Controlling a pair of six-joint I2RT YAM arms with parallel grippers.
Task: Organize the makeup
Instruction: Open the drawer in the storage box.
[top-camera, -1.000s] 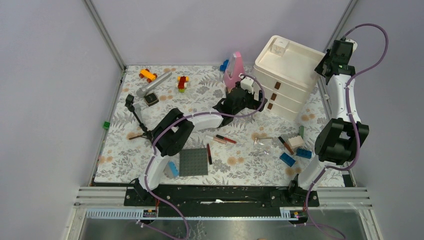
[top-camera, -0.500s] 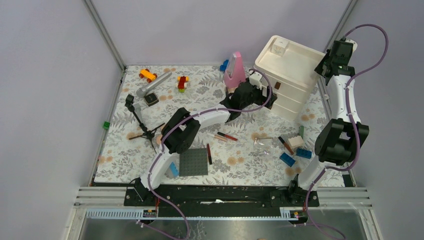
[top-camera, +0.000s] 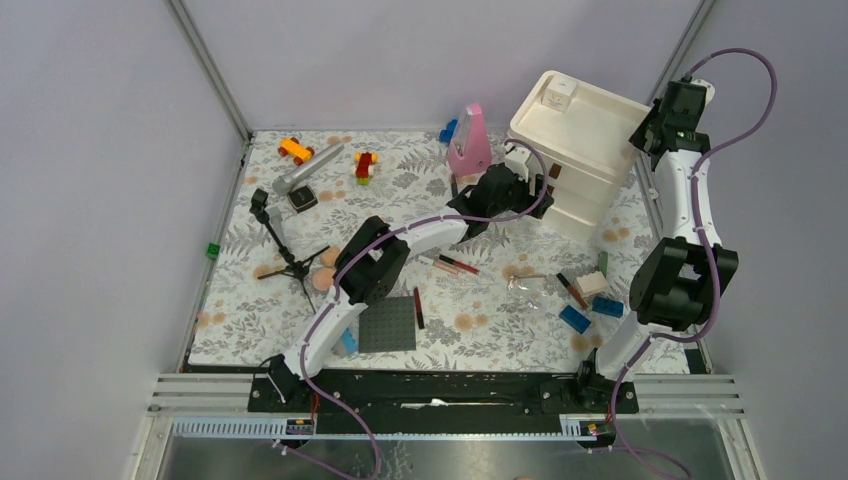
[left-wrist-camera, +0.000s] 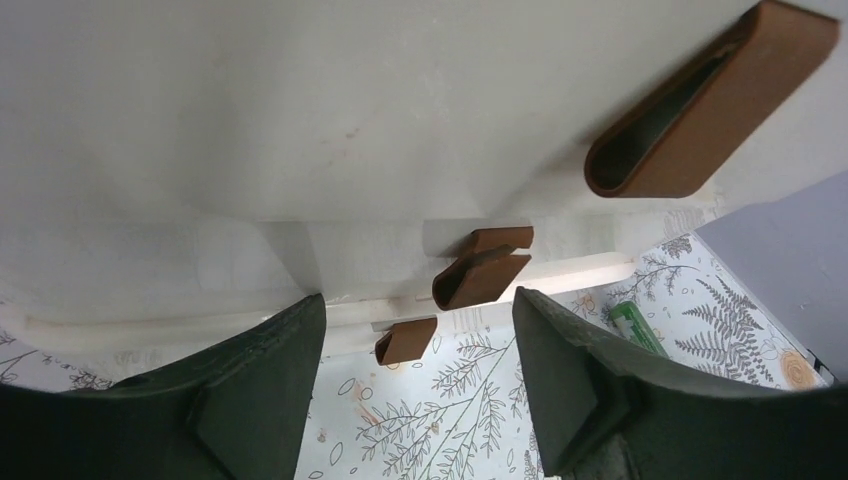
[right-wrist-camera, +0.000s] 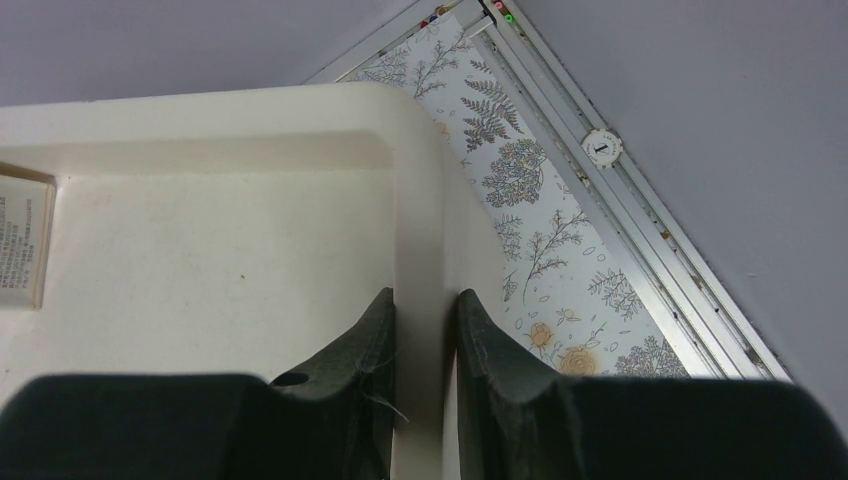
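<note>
The makeup lies loose on the floral mat: red-and-black sticks (top-camera: 456, 265), another stick (top-camera: 418, 307), one more (top-camera: 572, 290), a beige sponge block (top-camera: 592, 283) and two peach puffs (top-camera: 326, 268). My left gripper (top-camera: 522, 190) is open and empty, right in front of the white drawer unit (top-camera: 585, 125). In the left wrist view it (left-wrist-camera: 418, 297) faces the brown drawer handles (left-wrist-camera: 480, 280). My right gripper (right-wrist-camera: 425, 297) is shut on the drawer unit's top rim (right-wrist-camera: 420, 200) at the unit's far right edge (top-camera: 655, 128).
A black mini tripod (top-camera: 280, 240) stands at the left. A grey studded plate (top-camera: 388, 323) lies near the front. Toy bricks (top-camera: 590, 312) lie at the right and back. A pink upright object (top-camera: 470, 140) stands beside the drawers. A small white box (top-camera: 557, 95) sits on top.
My left arm has shifted a little to the right, its gripper still by the drawer fronts. The two puffs by the tripod now show. The right arm has not moved.
</note>
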